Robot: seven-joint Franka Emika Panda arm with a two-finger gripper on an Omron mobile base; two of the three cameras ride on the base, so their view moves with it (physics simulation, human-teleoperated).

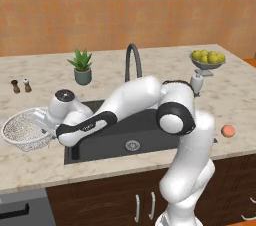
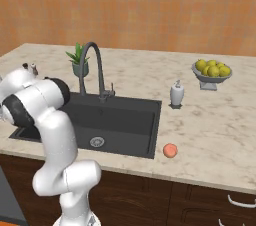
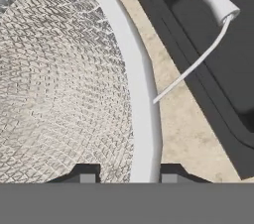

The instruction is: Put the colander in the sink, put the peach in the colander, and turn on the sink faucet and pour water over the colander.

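The colander, a speckled white mesh bowl, rests on the counter just left of the sink. My gripper reaches down to its right rim. In the hand view the gripper straddles the colander rim, one finger inside the mesh and one outside, not yet shut on it. The black sink edge runs close by. The peach lies on the counter right of the sink, near the front edge, and is the peach by the basin's corner. The sink faucet arches over the back of the sink; its spout is dry.
A potted plant stands behind the sink's left. Beside the back right of the sink is a soap dispenser, and a footed bowl of lemons stands further right. Two small shakers stand at the far left.
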